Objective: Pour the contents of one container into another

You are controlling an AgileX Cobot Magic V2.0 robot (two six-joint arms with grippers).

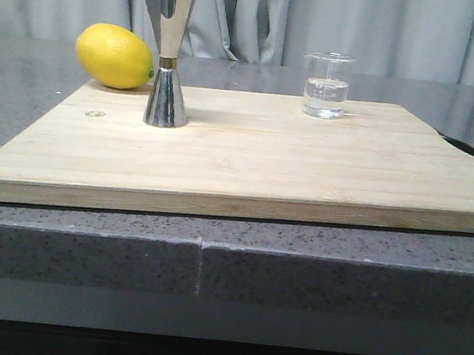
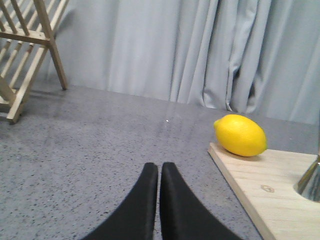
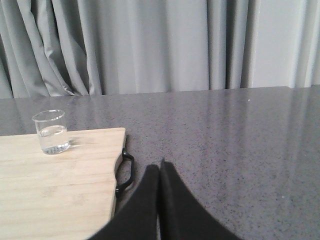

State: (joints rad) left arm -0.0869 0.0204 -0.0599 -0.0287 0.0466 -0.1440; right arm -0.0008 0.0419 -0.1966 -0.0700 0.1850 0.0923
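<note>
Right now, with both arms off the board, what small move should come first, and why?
Probably open the right gripper and reach toward the glass beaker. Its fingers are pressed together over the bare counter beside the cutting board, holding nothing. The beaker stands upright, liquid inside, on that arm's side; the jigger waits upright near the lemon.

1. The jigger [image 2: 310, 182] beside the lemon [image 2: 240, 135] is cut off in the left wrist view; only its base shows.
2. The wooden rack [image 2: 27, 47] is cropped.
3. The beaker [image 1: 326, 85] markings are too faint to read.

One beaker [image 1: 327, 85], one jigger [image 1: 167, 54], one lemon [image 1: 114, 56]
</note>
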